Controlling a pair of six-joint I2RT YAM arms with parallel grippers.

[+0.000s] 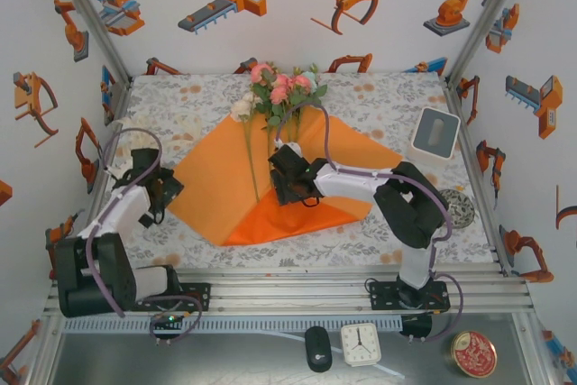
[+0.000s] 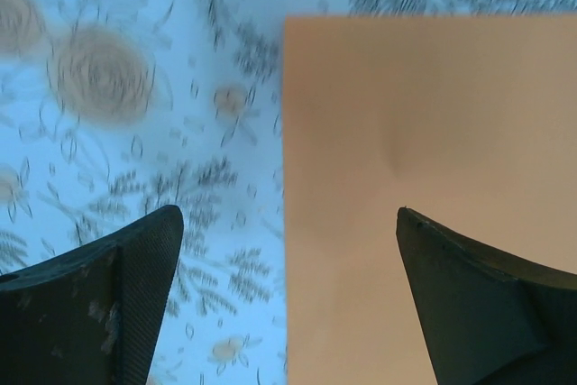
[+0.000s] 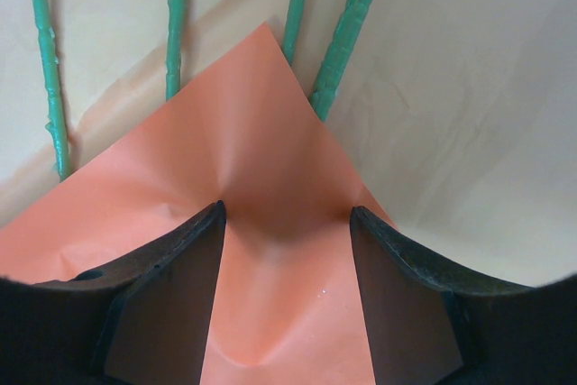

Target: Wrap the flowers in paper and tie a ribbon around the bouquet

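My left gripper [image 2: 288, 214] hangs with jaws wide apart over the left edge of the large bright orange paper sheet [image 2: 433, 132], mid-frame. My right gripper [image 3: 287, 212], jaws apart, straddles its folded corner, just below the thin green stems of the pink-and-white flowers [image 1: 284, 89].

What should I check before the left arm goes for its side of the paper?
1. Left pincer open: ok, jaws wide apart.
2. Paper edge lined up with it: ok, the edge runs between the jaws in the left wrist view.
3. Bottom flap folded up over the stems: ok.
4. Right pincer pinning that flap: cannot tell; jaws apart, paper puckered between them.
5. Flowers uncovered at the paper's far corner: ok.
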